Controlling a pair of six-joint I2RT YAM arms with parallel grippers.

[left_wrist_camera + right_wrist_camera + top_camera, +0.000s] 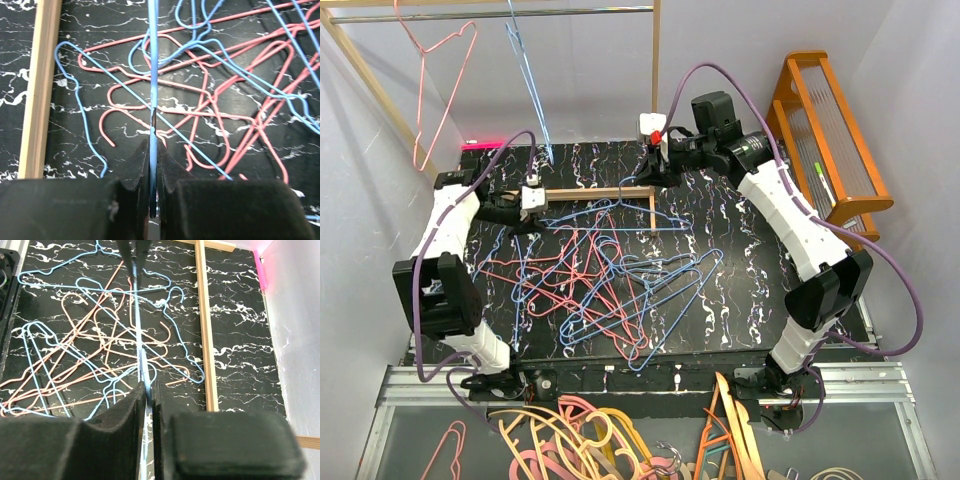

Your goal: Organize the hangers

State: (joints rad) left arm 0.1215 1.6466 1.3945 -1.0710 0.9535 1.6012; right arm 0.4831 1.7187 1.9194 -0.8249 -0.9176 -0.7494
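From the top, we see the hangers [610,290] lying in a tangled heap in the middle of the black surface [750,270], which has white squiggles like marble. They are thin bent wire, some pink-red and some light blue. Each is a triangle with a hook on top. At 11 o'clock a pink hanger [440,80] and a light blue hanger [528,80] hang from a rail [570,11]. The left gripper [542,200] sits at 10 o'clock of the heap and the right gripper [652,175] at 1 o'clock. A flat wood strip [600,192] lies between them. From up here we cannot tell how wide the grippers are.

From the left wrist, we see that gripper squeezed tight on a blue wire hanger [153,75]. The wire is pinched between two soft black pads [132,172] and runs straight to 12 o'clock, over the heap. The wood strip is at 9 o'clock.

From the right wrist, we see the right gripper starting to open, on the same blue wire. The wire runs to 12 o'clock, where the left gripper's dark fingers [126,249] pinch it. The heap lies at 9 o'clock and the wood strip at 2 o'clock.
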